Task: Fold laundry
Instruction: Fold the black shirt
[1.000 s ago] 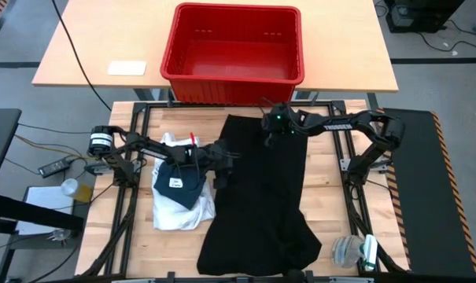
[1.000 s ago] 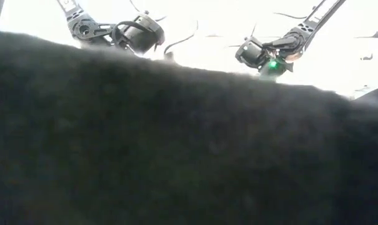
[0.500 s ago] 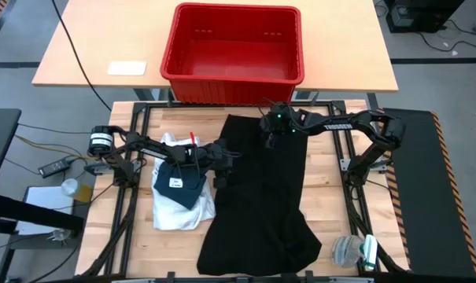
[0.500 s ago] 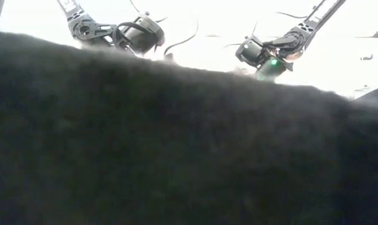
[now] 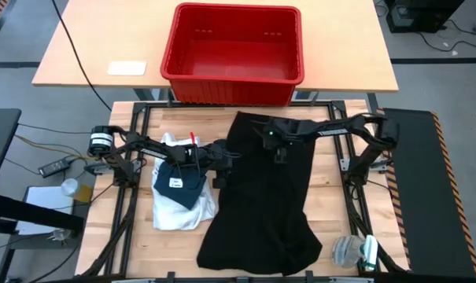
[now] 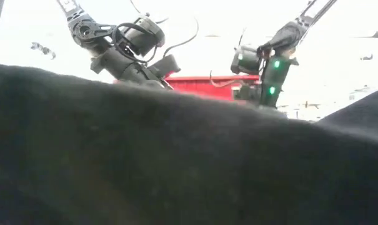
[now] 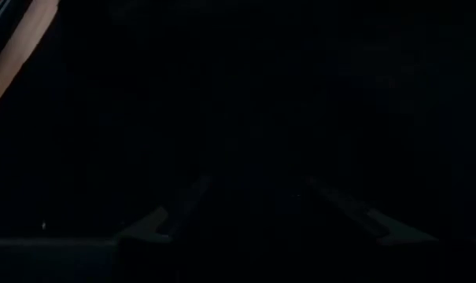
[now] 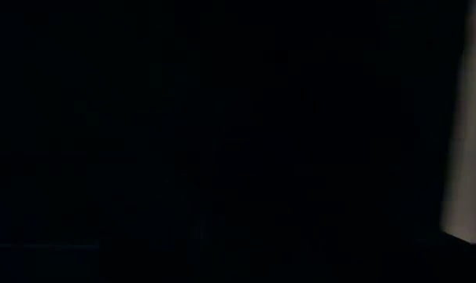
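Where both arms meet | soft, matte black garment (image 5: 261, 204) | long-legged shape

The high view looks straight down from well above, taking in the whole slatted table (image 5: 332, 228), both arms, the red crate (image 5: 234, 51) on a second table behind, and floor on either side. The low view sits at table-top height, facing level toward the crate (image 6: 204, 84); black cloth (image 6: 176, 169) lies so close to its lens that it fills the lower part of the picture, with both arms coming in from above. Each wrist view faces forward along its own arm, pressed so near the black garment (image 5: 261, 196) that almost all is dark; only a sliver of table wood (image 7: 13, 59) shows at an edge. High and low views share the crate, the arms and the garment.
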